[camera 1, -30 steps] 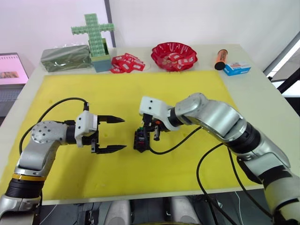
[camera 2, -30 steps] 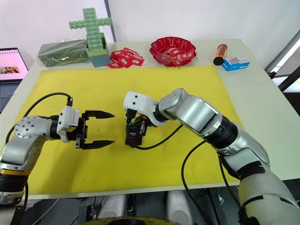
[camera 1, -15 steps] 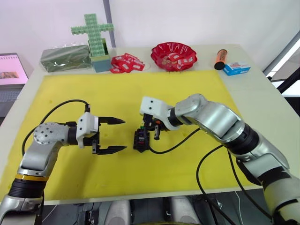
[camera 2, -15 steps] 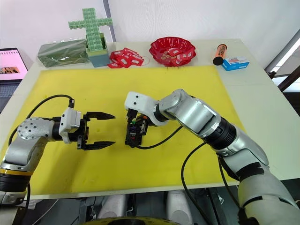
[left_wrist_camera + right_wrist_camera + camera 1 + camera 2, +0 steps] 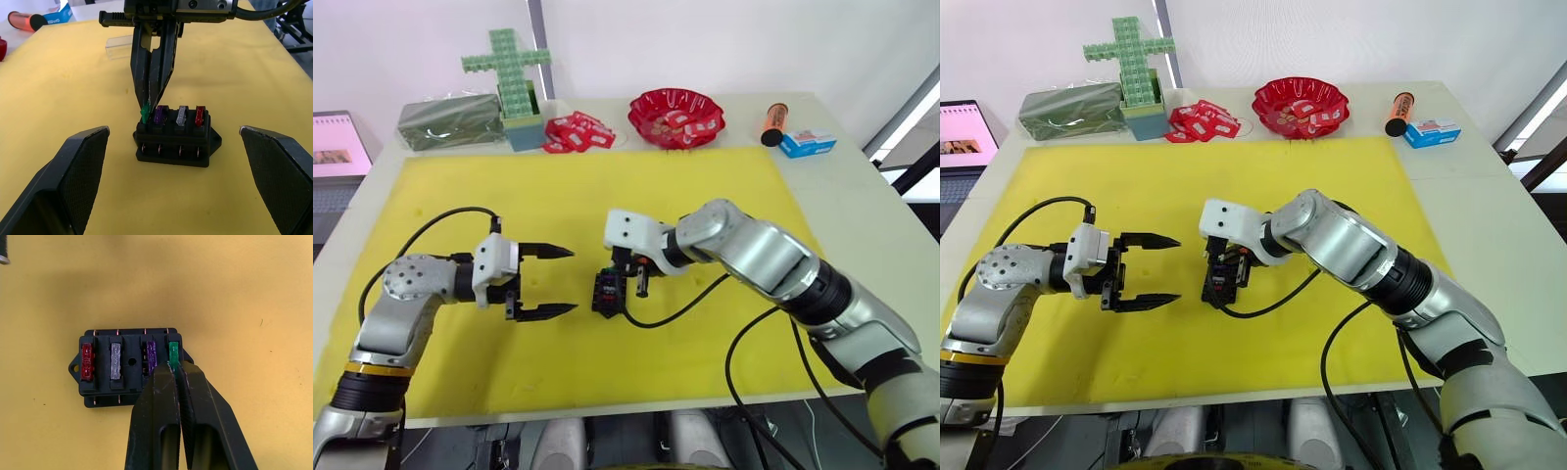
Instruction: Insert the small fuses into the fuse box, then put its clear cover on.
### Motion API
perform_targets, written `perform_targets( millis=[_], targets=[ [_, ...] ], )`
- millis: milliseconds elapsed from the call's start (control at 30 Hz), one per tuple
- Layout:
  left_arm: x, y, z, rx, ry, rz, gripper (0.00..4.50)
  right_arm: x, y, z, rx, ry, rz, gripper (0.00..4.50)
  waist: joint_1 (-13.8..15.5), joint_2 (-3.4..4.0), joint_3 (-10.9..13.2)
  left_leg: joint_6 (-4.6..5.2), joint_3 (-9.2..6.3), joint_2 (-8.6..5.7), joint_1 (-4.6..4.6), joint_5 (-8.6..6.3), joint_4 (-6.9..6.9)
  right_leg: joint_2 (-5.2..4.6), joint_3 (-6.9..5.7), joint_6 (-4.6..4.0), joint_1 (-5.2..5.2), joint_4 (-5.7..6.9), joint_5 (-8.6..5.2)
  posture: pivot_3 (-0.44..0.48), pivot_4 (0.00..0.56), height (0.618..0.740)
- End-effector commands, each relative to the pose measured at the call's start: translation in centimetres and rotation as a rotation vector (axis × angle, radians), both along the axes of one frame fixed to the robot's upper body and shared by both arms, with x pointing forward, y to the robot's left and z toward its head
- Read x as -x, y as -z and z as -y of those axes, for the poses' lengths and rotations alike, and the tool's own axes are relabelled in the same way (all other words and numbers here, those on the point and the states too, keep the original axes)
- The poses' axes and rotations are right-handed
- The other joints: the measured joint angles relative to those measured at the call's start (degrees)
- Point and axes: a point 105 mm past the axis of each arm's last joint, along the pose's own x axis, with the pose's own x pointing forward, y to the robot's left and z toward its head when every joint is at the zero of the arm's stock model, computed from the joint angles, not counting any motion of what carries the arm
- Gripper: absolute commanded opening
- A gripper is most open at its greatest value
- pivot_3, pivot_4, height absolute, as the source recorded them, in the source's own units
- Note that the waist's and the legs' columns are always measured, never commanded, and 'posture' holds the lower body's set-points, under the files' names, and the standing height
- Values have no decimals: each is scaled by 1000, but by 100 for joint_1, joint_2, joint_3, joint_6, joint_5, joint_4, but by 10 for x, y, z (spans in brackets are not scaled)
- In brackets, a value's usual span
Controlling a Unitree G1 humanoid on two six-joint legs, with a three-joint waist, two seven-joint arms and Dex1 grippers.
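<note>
The black fuse box [image 5: 129,367] lies on the yellow mat [image 5: 705,186]. In its slots stand a red fuse [image 5: 87,362], a pale grey fuse [image 5: 116,361], a purple fuse [image 5: 151,357] and a green fuse [image 5: 173,351]. My right gripper [image 5: 173,366] is shut, its tips resting on the near end of the green fuse, which leans slightly. My left gripper [image 5: 574,281] is open just left of the box and holds nothing. The clear cover [image 5: 120,46] lies on the mat beyond the box.
Along the back edge are a green brick cross [image 5: 509,73], a dark green packet [image 5: 448,119], red-and-white packets [image 5: 578,132], a red bowl [image 5: 676,116], an orange tube [image 5: 774,123] and a blue box [image 5: 808,143]. A laptop [image 5: 337,147] sits off the table's left.
My right gripper has sunk slightly onto the green fuse. The left gripper sank slightly and stays open.
</note>
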Motion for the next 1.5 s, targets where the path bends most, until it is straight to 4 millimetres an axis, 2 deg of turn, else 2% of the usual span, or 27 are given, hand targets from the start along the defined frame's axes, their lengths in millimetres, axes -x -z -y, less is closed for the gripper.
perform_targets(
  millis=[33, 267, 433, 633, 933, 1133, 1167, 1233, 1267, 1500],
  targets=[
    [0, -10, -2, -1, 1, 44, 4500, -2, -3, 0, 4, -1, 19, 17, -2, 0, 0, 0, 0, 0, 0, 0, 0, 0, 0, 0, 0, 0, 0, 0, 150, 740],
    [0, -13, -1, 0, 5, 49, 4500, -1, -3, -1, 1, -10, 1, 17, 1, 0, 0, 0, 0, 0, 0, 0, 1, 0, 0, 0, 0, 1, 0, 0, 150, 740],
    [-1, -14, 2, -1, 7, 53, 4500, -2, -6, -1, -11, -3, 3, 1352, -2, 0, 0, 0, 0, 0, 0, 0, 1, 0, 0, 0, 0, 2, 0, 0, 150, 740],
    [-2, -13, 2, -3, 8, 52, 4500, -1, -13, -2, -50, -12, 1, 1352, 2, 0, 0, 0, 1, 0, 0, 0, 0, 1, 0, 1, -1, 3, 0, 0, 150, 740],
    [-5, -9, 1, -6, 9, 52, 4500, 5, -41, 5, -146, -57, -30, 1352, 3, 0, 0, 0, 0, 0, 0, 0, 1, 1, 0, 3, -1, 3, 1, 0, 150, 740],
    [-5, -8, 2, -5, 15, 54, 4500, 3, -36, 1, -159, -54, -27, 1352, 0, 0, 0, 0, 1, 0, 0, 0, 1, 1, 0, 3, -2, 4, 2, 0, 150, 740],
    [-5, -8, 2, -5, 15, 54, 4500, 2, -35, 1, -159, -51, -27, 963, 0, 0, 0, 0, 1, 0, 0, 0, 1, 1, 0, 3, -2, 4, 2, 0, 150, 740],
    [-5, -7, 2, -8, 16, 55, 4500, 3, -31, -2, -163, -47, -35, 485, 0, 0, 0, 0, 1, 0, 0, 0, 1, 1, 0, 3, -1, 4, 2, 0, 150, 740],
    [-5, -6, 1, -10, 17, 55, 4500, 3, -29, -3, -163, -44, -38, 66, 0, 0, 0, 0, 1, 0, 0, 0, 1, 1, 0, 3, -1, 4, 2, 0, 150, 740],
    [-5, -5, -1, -16, 18, 55, 4500, 1, -18, -3, -146, -36, -43, 24, 3, 0, 0, 0, 2, 0, 0, 0, 2, 1, 0, 3, -1, 4, 2, 0, 150, 740]
  ],
)
